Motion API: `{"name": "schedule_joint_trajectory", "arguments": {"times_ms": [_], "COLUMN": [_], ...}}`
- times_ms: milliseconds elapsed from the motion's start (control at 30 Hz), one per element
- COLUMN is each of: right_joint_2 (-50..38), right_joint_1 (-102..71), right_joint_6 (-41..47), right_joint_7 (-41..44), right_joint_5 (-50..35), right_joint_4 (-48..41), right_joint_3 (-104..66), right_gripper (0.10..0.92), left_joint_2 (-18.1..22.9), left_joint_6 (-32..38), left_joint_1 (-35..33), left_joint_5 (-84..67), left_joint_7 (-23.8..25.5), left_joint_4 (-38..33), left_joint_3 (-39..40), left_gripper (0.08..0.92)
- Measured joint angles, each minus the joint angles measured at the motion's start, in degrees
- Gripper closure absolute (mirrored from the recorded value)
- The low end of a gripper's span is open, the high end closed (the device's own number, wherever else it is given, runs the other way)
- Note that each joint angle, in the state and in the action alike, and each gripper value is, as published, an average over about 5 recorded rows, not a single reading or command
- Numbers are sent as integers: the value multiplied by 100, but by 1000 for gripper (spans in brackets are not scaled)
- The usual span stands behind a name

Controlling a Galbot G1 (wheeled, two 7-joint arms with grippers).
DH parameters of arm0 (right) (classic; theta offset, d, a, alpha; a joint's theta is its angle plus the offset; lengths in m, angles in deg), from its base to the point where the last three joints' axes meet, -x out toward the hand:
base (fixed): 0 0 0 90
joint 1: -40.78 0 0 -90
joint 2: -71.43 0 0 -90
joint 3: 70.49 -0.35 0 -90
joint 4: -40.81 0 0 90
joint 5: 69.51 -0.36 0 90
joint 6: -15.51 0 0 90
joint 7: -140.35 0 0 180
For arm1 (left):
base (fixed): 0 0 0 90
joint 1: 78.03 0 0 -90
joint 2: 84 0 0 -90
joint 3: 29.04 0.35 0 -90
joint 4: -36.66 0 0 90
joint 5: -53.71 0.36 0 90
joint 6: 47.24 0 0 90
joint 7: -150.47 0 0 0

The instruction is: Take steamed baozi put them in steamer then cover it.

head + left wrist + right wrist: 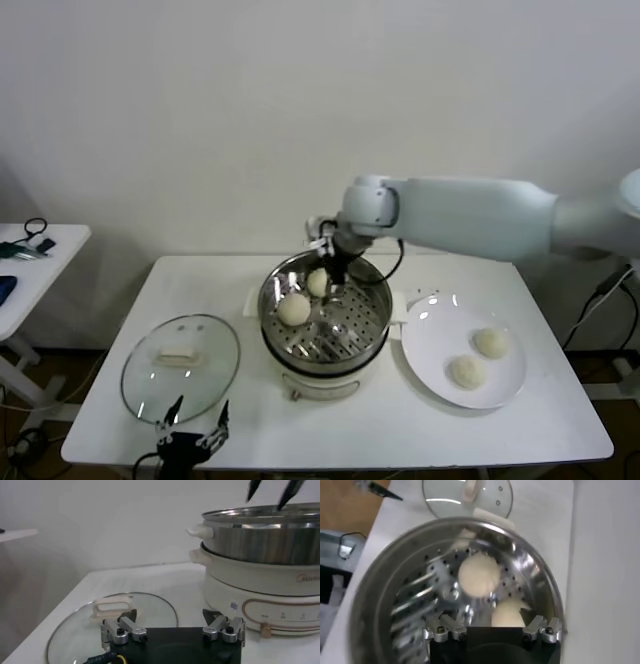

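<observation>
With two steamed baozi (294, 310) in the steamer (372, 338) and two on the plate (430, 350), the right hand (334, 283) hung released above; soft buns probably needed gentle side grips.

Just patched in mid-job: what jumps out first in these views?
The right gripper hangs open over the large shiny steel steamer at the table's middle, where two cream-white round buns already sit on the perforated tray. Two more buns wait on the flat white plate to the robot's right. The clear glass lid lies flat to its left, the open left gripper just at its near edge.
</observation>
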Motion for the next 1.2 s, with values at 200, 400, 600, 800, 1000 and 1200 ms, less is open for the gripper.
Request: {"name": "schedule_joint_trajectory", "arguments": {"times_ms": [200, 400, 600, 800, 1000, 1200], "right_joint_2": [-1159, -2105, -2712, -3007, -3084, -3006], "right_joint_1": [479, 221, -564, -1595, -2564, -3215], "right_joint_6": [-326, -469, -514, -491, -420, -357], "right_joint_7": [410, 549, 573, 503, 382, 290], "right_joint_5": [335, 981, 1662, 2282, 2731, 2962], "right_joint_4": [470, 641, 630, 474, 216, -26], "right_joint_3": [595, 744, 398, -253, -967, -1464], "right_gripper": [203, 203, 203, 203, 203, 203], "left_joint_2": [-11, -15, -16, 0, 4, 4], "left_joint_6": [-16, -3, 5, 4, 4, 9], "left_joint_1": [-5, -13, -19, -23, -24, -31], "left_joint_5": [-12, -22, -35, -34, -30, -29], "left_joint_7": [0, 0, -1, 0, 2, 1], "left_joint_4": [-32, -56, -80, -76, -66, -56], "left_joint_3": [-20, -71, -124, -118, -116, -125], "left_gripper": [177, 177, 177, 177, 177, 177]}}
